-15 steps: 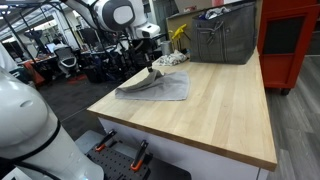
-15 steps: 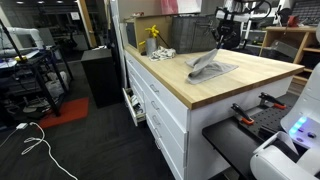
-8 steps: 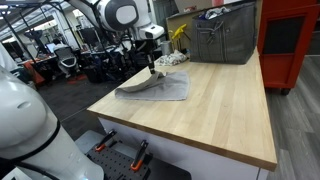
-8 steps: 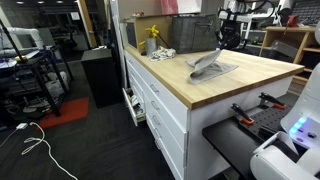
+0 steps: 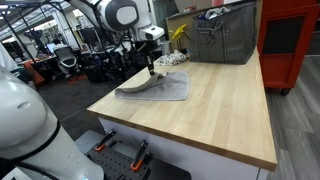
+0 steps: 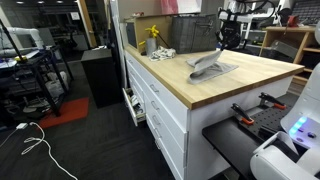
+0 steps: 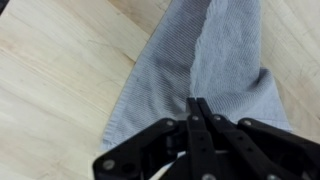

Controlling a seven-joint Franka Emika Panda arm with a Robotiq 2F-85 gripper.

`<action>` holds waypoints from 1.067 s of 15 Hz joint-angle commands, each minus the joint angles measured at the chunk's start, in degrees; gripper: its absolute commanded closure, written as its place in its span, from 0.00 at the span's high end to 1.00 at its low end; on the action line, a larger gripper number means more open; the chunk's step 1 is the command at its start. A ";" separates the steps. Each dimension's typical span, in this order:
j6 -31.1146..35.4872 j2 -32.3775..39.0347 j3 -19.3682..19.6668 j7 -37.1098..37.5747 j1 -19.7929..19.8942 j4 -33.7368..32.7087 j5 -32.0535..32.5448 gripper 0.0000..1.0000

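A grey-blue striped cloth [image 5: 162, 88] lies on the light wooden tabletop [image 5: 225, 110], with one fold pulled up into a ridge. My gripper [image 5: 152, 70] stands over that ridge and is shut on it. In the wrist view the black fingertips [image 7: 197, 101] meet with no gap, and a crease of the cloth [image 7: 165, 70] runs up into them. From the opposite side, in an exterior view, the cloth [image 6: 210, 69] rises in a peak to the gripper [image 6: 219, 50]. The pinched bit itself is hidden behind the fingers.
A grey metal bin [image 5: 225, 40] and a yellow object [image 5: 178, 35] stand at the back of the table, with a red cabinet [image 5: 290, 40] beyond. The yellow object [image 6: 151, 40] sits near a wire basket [image 6: 166, 50]. White drawers [image 6: 155, 110] front the table.
The arm has shifted only slightly since a second ago. The cloth stays pinched and lifted in the same place.
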State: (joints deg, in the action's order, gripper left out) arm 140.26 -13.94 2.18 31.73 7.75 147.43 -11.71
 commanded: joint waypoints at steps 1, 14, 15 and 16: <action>-2.37 -1.51 0.20 -2.45 -1.08 0.19 -2.38 0.01; -1.34 5.77 4.76 -6.90 1.95 -6.10 -0.91 0.03; -1.33 5.90 4.57 -6.89 1.87 -6.17 -0.90 0.03; -1.33 5.90 4.48 -6.89 1.82 -6.19 -0.89 0.03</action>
State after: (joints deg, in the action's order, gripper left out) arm 139.03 -8.02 6.52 24.80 9.70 141.31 -12.67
